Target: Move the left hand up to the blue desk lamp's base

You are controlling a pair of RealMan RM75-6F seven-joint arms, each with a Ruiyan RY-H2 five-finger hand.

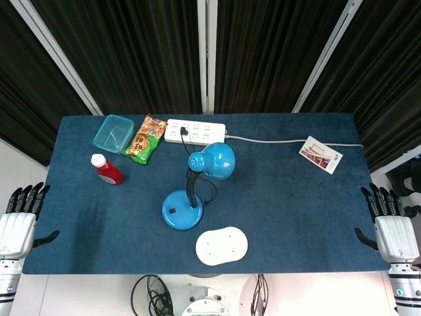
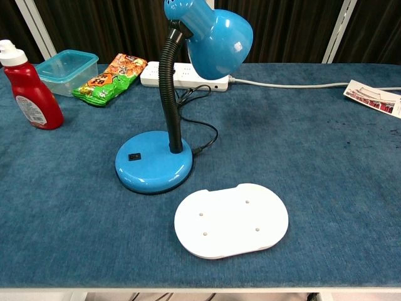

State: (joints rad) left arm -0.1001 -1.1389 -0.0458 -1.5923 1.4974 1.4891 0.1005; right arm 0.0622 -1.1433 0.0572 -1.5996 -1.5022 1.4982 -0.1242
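Dark curtains hung behind the blue tabletop (image 1: 296,197). The blue desk lamp's base (image 1: 181,210) sat near the middle, just beyond a white plate (image 1: 222,245), its switch facing the near-left. My left hand (image 1: 18,220) waited off the near-left corner, fingers spread and holding nothing; my right hand (image 1: 393,227) lay likewise off the near-right corner. I judged the best approach a low sweep rightward, keeping nearer than the red bottle (image 1: 107,169) and stopping beside the base without nudging its cord.

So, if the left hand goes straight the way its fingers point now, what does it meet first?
Probably nothing: the left hand sits off the table's left edge, fingers pointing away from the robot, so its line passes beside the table; height is unclear.
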